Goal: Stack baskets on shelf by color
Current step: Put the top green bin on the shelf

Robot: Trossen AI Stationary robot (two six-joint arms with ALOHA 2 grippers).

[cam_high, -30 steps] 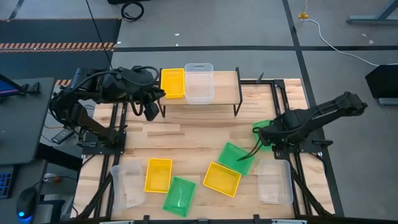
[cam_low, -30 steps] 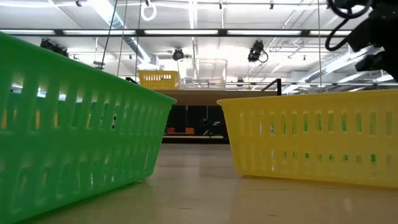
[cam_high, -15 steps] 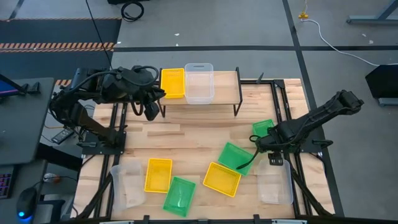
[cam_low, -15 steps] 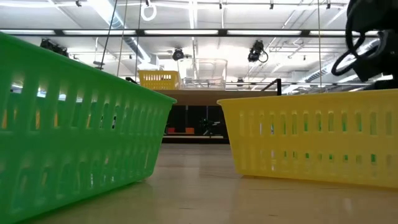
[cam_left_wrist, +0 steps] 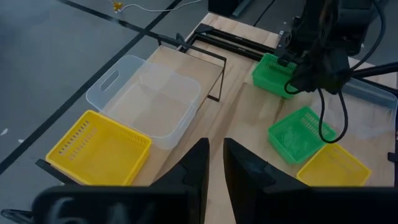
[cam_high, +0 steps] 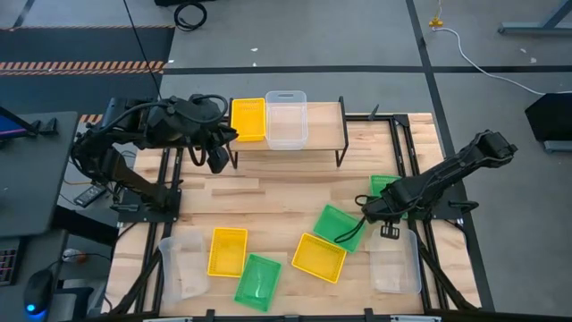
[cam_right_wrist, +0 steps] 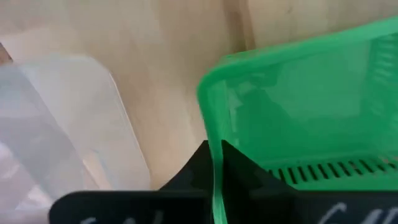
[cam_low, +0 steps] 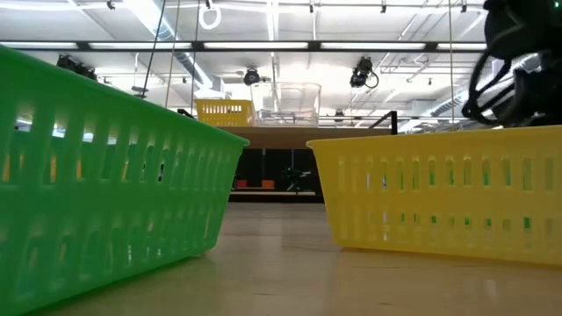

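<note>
Shelf serves as the landmark here: on its plank sit one yellow basket and, just beside it, one clear basket, with no green one up there yet. The right gripper is down on the table in front of the shelf's right end, its fingers pinched together on the thin rim of a green basket — the right wrist view shows the green wall running straight between the two dark fingers. A clear basket lies just beside that one, farther from the shelf, and a second green basket sits near it toward the table's middle. Farther still from the shelf lie two yellow baskets, a third green basket and another clear basket.

The left gripper waits at the shelf's left end, fingers nearly together and holding nothing.

The step in hand looks like the pick-up of the first green basket — grip made, lift not yet begun. Next it needs a clean lift clear of the neighbouring clear basket, then a carry to the bare right stretch of the plank.
</note>
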